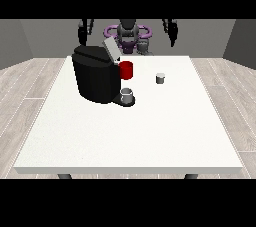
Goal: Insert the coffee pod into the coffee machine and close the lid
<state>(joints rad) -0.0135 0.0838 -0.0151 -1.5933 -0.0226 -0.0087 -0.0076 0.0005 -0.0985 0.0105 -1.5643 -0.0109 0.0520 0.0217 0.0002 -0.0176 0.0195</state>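
- White table (pixel 125 136): fills most of the front view, wood-plank floor (pixel 30 78) either side, grey walls (pixel 30 36) behind.
- Black coffee machine (pixel 95 76): sits on the table's far left part, body upright.
- Machine lid (pixel 111 50): grey, tilted up and open at the top right of the machine.
- Robot torso (pixel 128 33): behind the far table edge, centre top, dark with purple ring parts.
- Hand at the view's left (pixel 85 30): raised above the table's far edge, apart from the machine, touching nothing; fingers hang down, can't tell whether spread or curled.
- Hand at the view's right (pixel 171 28): also up behind the far edge, well apart from the pod, holding nothing; finger state can't tell.
- Red pod holder: on the machine's right side, above the drip tray.
- Grey cup (pixel 127 95): stands on the machine's drip base (pixel 120 102), front right.
- Coffee pod (pixel 160 78): small, grey-white, upright on the table, right of the red pod holder, apart from the machine, not inserted.
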